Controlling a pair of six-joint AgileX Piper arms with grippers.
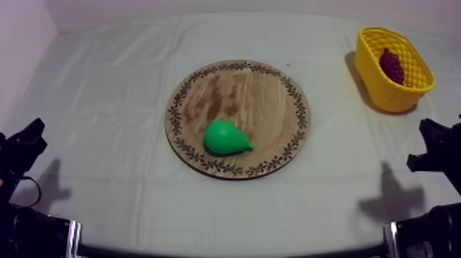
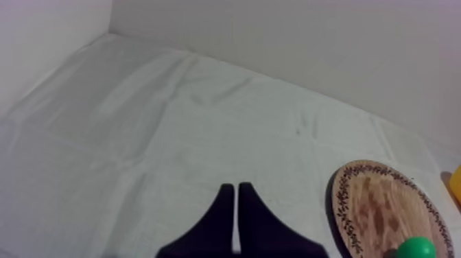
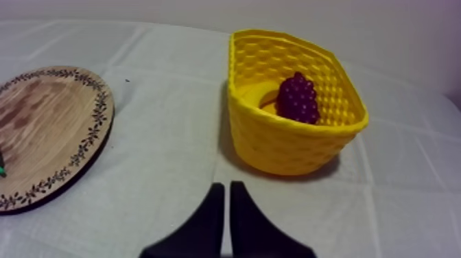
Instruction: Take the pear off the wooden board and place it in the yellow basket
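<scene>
A green pear (image 1: 226, 138) lies on its side on the round wooden board (image 1: 267, 89), toward the board's front left, its narrow end pointing right. The yellow basket (image 1: 393, 96) stands at the far right of the table with a bunch of dark purple grapes (image 1: 392, 66) inside. My left gripper (image 1: 27, 137) hovers above the table at the left edge, far from the board. My right gripper (image 1: 429, 141) hovers above the table at the right edge, in front of the basket. In the left wrist view the fingers (image 2: 236, 206) lie together as a wedge, shut on nothing. The right fingers (image 3: 226, 202) are likewise shut, with the basket (image 3: 288, 147) and grapes (image 3: 297, 98) just ahead.
The grey-white cloth covers the table, with walls close at the back and left. Open cloth lies between the board (image 3: 48, 116) and the basket. The pear (image 2: 416, 247) and board (image 2: 374, 206) show beside the left fingers, off to their right.
</scene>
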